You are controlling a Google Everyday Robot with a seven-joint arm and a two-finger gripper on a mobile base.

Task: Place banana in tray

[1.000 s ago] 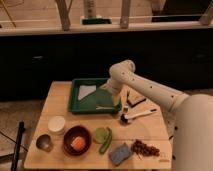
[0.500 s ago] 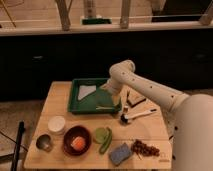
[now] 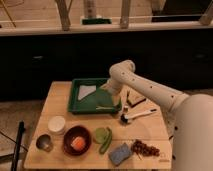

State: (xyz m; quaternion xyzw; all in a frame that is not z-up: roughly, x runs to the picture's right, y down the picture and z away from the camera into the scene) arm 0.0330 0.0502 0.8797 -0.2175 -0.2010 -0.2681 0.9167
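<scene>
Your shallow, dark green rectangular tray sits on the wooden table. The slim, pale banana lies inside by its near-right rim. The gripper hangs just above it; it is spread.

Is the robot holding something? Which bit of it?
No, nothing. The gripper is over the tray's right side, and the banana seems to lie in the tray just below it.

Reaching with arm from body at 4 o'clock out toward 10 o'clock. Bent hard at rounded joint, then dropping toward 7 o'clock. Ending in gripper just below the bend, pointing down by the look of it.
</scene>
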